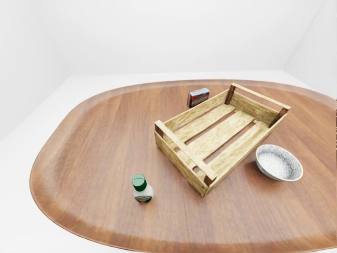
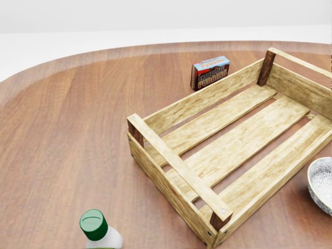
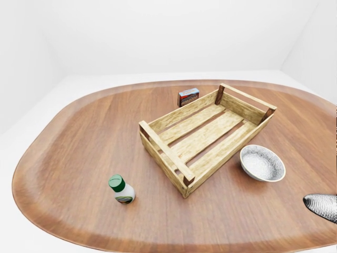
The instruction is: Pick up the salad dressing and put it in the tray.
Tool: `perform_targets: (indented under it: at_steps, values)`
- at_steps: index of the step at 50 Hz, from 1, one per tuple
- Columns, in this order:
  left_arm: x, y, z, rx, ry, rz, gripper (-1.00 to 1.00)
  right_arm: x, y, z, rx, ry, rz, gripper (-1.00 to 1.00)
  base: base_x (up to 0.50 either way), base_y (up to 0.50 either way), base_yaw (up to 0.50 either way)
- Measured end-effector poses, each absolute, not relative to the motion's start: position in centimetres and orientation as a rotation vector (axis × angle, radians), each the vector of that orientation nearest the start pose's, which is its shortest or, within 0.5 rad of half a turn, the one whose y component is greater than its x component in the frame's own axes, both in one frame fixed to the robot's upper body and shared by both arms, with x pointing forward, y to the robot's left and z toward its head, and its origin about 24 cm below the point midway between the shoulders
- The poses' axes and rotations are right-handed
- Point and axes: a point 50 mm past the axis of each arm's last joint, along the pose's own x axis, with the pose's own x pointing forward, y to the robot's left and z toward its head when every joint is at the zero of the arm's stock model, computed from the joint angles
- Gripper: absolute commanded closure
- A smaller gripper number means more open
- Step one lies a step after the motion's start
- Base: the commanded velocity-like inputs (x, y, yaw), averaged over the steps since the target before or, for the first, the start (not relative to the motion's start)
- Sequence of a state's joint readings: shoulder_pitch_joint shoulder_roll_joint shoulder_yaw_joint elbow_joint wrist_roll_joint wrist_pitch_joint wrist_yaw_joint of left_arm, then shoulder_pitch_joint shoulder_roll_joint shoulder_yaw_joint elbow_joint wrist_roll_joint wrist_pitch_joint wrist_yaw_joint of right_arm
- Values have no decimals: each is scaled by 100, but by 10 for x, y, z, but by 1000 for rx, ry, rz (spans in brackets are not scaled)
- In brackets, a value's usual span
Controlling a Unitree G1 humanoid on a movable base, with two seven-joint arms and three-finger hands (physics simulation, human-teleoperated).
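The salad dressing point(image 1: 142, 190) is a small white bottle with a green cap. It stands upright on the wooden table, at the lower left of the left-eye view. Its cap shows at the bottom edge of the head view point(image 2: 94, 224). The tray point(image 1: 221, 134) is a slatted wooden crate, empty, just right of the bottle and apart from it. A dark grey tip of what looks like my right hand point(image 3: 321, 206) enters at the lower right edge of the right-eye view; its fingers do not show. My left hand is out of view.
A pudding box point(image 2: 210, 72) stands upright beyond the tray's upper left side. A grey speckled bowl point(image 1: 278, 162) sits right of the tray. The oval table point(image 1: 84, 147) ends in a rounded rim close below the bottle.
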State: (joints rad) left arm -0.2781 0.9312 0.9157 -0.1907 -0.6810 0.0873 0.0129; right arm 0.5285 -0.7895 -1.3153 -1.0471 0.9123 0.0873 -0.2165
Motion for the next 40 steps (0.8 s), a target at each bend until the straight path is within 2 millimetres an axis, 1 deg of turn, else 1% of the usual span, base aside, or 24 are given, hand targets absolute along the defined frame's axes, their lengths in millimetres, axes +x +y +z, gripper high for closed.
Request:
perform_targets:
  at_steps: [2,7,15,33,37,40]
  values:
    - [156,374,344,194,-968,499,-100,69,-253,321,-565,-912,-297,-100,41,33,0]
    - [156,374,344,195,-966,499,-100,69,-254,321,-474,-943,-295,-100,50,-3,0]
    - [157,374,343,198,-962,495,-100,63,-253,330,-379,-1009,-279,-100,50,-5,0]
    - [158,374,342,200,-957,493,-100,52,-247,347,-276,-1128,-233,-100,50,-5,0]
    - [158,374,342,196,-960,493,-100,46,-246,351,-264,-1164,-232,-100,33,-4,0]
    - [158,374,343,188,-965,491,-100,35,-247,353,-280,-1205,-244,-100,0,0,0]
